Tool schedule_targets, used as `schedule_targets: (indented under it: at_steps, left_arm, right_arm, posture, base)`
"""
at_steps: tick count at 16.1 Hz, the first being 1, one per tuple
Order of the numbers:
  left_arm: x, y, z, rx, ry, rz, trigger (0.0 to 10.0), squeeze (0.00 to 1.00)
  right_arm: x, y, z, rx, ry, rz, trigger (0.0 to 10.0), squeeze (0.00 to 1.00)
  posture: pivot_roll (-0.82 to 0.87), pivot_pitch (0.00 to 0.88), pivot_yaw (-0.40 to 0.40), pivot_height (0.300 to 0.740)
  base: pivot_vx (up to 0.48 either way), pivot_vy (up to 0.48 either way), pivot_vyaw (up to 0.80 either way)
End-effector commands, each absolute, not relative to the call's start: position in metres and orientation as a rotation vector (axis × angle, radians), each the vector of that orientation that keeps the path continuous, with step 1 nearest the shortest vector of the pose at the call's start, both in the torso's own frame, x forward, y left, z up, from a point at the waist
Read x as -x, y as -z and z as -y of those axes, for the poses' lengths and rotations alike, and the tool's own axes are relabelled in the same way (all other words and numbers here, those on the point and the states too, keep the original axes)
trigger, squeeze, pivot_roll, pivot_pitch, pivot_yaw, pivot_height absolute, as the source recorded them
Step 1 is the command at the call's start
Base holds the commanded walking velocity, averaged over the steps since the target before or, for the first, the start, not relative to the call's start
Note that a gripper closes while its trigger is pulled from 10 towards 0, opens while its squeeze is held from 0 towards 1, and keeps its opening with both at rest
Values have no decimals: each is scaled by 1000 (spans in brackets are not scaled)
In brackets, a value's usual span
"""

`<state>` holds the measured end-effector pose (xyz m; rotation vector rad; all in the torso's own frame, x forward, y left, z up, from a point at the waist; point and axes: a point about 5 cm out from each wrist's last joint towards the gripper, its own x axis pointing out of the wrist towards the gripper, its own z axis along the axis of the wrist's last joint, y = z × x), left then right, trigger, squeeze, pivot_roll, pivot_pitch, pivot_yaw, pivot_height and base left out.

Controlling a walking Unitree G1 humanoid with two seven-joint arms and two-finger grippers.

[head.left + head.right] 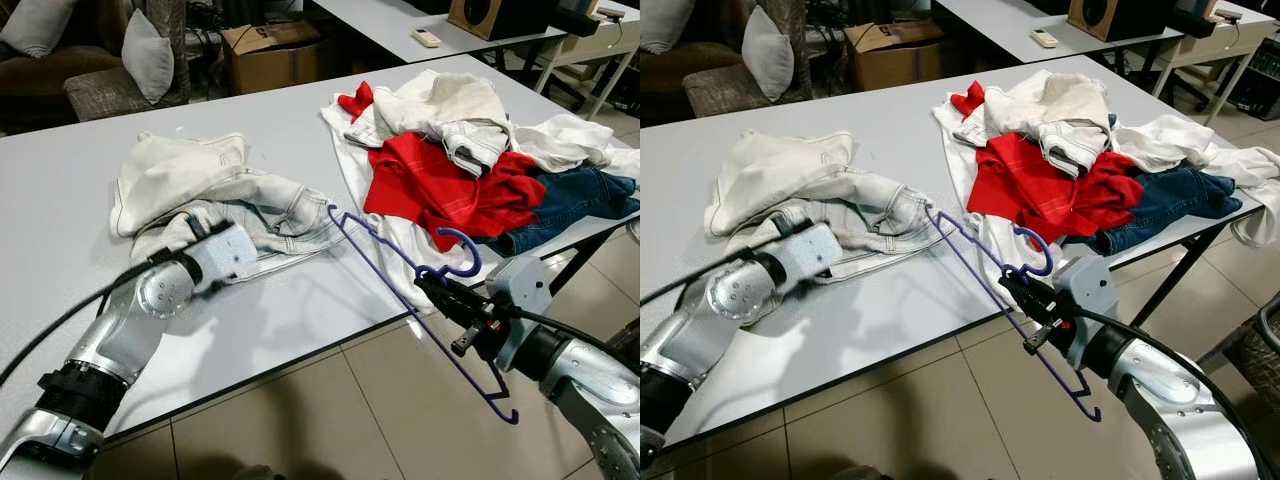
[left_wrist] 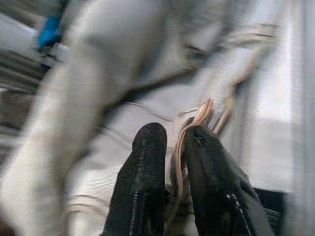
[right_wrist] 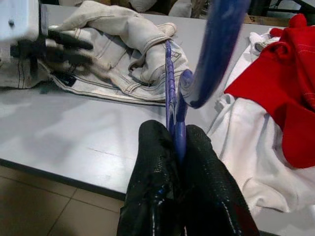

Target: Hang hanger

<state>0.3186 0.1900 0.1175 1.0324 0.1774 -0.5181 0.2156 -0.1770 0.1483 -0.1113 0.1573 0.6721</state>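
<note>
Scene: 1 grey bench [image 1: 300,130] w/ clothes on it; tiled floor [image 1: 330,420] below the near edge.
Hanger: 1 purple hanger [image 1: 400,290], off the bench front edge, tilted. One corner lies on the bench by the pale jeans; hook curls up near the red garment; other corner hangs low over the floor.
Right hand: right hand [image 1: 432,288] clamped on the hanger just under the hook. Right wrist view shows both black fingers [image 3: 157,162] pressed tight either side of the purple wire.
Left hand: left hand [image 2: 172,147] at the pale jeans on the bench's left part. Left wrist view: 2 fingers nearly together, pinching a fold of the pale cloth w/ orange stitching.
Pale jeans: 1 cream/white pair of jeans [image 1: 230,200], crumpled, left of centre.
Clothes pile: right part of bench. 1 red garment [image 1: 440,185] on top; 1 blue denim item [image 1: 575,200] at the right edge; white/cream garments [image 1: 450,110] above and under, count unclear.
Behind: 1 cardboard box [image 1: 270,50], 2 grey cushions [image 1: 150,55] on a seat, 1 second bench w/ 1 remote [image 1: 427,38].
</note>
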Motion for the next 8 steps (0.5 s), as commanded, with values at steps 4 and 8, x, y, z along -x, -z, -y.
schedule_targets:
  at_steps: [4,8]
  left_arm:
    - [-315,-102,-189,-1044,586,-262,0,0]
    - [-322,-108,-193,-1042,543,-245,0,0]
  right_arm:
    - [-218,-147,177,123,-668,-151,10000,0]
    - [-219,-147,176,126,-672,-149,10000,0]
  posture:
    - [-74,28,20,740]
    - [-73,22,18,740]
  base:
    - [0,0,0]
    - [0,0,0]
